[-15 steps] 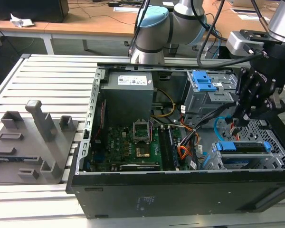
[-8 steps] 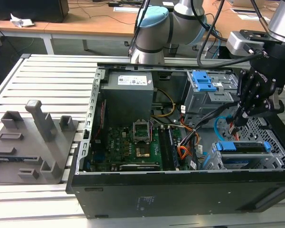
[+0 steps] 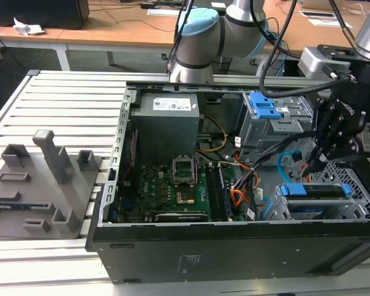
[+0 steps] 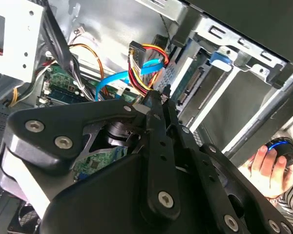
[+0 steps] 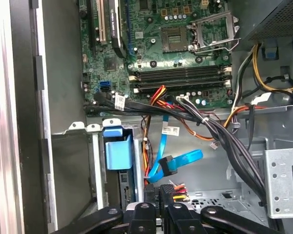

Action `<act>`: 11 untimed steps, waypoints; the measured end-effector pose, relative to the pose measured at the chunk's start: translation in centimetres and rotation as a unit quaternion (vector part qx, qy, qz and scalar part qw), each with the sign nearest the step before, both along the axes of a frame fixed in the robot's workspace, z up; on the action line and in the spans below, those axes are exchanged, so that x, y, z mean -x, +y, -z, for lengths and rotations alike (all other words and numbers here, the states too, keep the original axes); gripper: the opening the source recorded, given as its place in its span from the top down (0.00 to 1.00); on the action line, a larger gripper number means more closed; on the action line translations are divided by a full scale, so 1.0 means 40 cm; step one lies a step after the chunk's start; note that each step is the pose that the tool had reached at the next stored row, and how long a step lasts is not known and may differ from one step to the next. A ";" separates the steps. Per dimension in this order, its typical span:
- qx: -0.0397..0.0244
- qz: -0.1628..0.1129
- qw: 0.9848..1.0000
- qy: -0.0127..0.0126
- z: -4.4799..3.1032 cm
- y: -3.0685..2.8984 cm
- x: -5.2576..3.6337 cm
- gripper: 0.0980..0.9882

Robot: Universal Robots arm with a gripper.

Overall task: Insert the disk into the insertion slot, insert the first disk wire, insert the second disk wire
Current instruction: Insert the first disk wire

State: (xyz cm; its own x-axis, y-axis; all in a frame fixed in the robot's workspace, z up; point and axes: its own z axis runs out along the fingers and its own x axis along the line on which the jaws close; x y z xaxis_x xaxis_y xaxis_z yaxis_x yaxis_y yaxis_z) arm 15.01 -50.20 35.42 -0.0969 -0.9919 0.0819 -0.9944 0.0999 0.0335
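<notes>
- Gripper [image 4: 158,93], the black linkage-fingered one on the arm: its fingers are pressed close together, and it looks to me like they're pinching the first disk wire [image 4: 140,70]. That's the thin red, yellow/orange and black bundle with a small black plug.
- Key relation: in the second wrist view, the connector edge of the disk [image 3: 314,190] sits just beside the fingertips, a little further on. The disk is the flat silver drive in a bright blue plastic carrier.
- The disk's long axis runs roughly across the exterior view, left to right, with the gripper hanging behind the disk's middle.
- Containers: the insertion slot [image 3: 272,208], a silver perforated sheet-metal cage, has the disk seated in it. I'd call that step done.
- The second disk wire [image 5: 188,158], a slim flat light-blue cable, loops loose between the gripper and the green motherboard [image 5: 176,58]. Its plug end seems to hang free, not mated to anything.
- All of this is inside the open black computer case [image 3: 234,253], which lies on the slatted aluminium worktop [image 3: 61,92].
</notes>
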 end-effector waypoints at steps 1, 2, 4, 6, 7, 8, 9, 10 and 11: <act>0.000 0.000 1.000 0.000 0.000 -0.006 0.000 0.93; 0.000 0.000 1.000 0.000 0.001 -0.008 -0.001 0.93; 0.000 -0.001 1.000 0.001 0.002 -0.009 -0.019 0.93; 0.000 -0.003 1.000 0.001 0.004 -0.012 -0.035 0.93; 0.000 -0.004 1.000 0.002 0.005 -0.018 -0.040 0.93; 0.000 -0.006 1.000 0.002 0.006 -0.020 -0.040 0.93; 0.000 -0.010 1.000 0.002 0.006 -0.020 -0.040 0.93; 0.000 -0.023 1.000 0.002 0.007 -0.020 -0.040 0.93; 0.000 -0.039 0.999 0.002 0.008 -0.020 -0.040 0.93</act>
